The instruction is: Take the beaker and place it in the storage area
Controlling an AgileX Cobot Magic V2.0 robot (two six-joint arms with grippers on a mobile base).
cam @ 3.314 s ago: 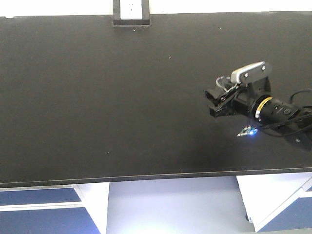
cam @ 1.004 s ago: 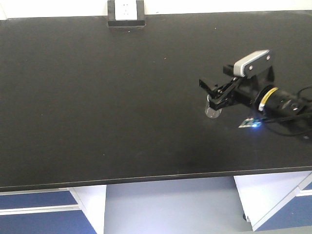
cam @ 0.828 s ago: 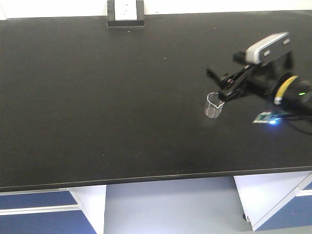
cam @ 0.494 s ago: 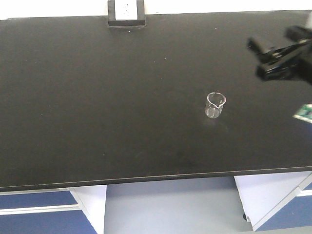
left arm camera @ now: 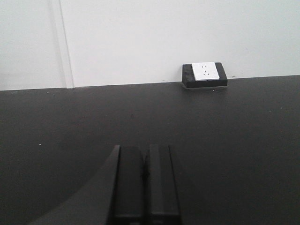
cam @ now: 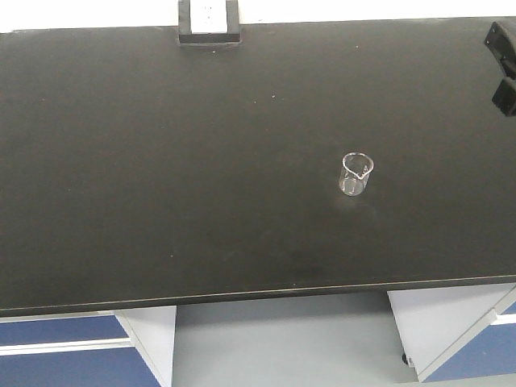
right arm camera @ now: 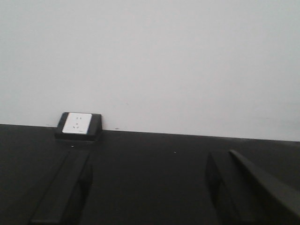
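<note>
Clear glass beaker (cam: 355, 173) upright on black countertop (cam: 161, 161); right claw (right arm camera: 150, 192) wide open, empty; left claw (left arm camera: 143, 183) closed.

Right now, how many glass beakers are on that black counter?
1. The beaker stands upright, alone, right of centre on the black countertop. Neither wrist view shows another; nothing on the counter could hide one.

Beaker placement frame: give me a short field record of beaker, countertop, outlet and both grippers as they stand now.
beaker: upright on the countertop, right of centre, nothing touching it
countertop: matte black
outlet: white, black frame, rear edge
right gripper: open, empty; at the front view's right edge
left gripper: shut, empty
</note>
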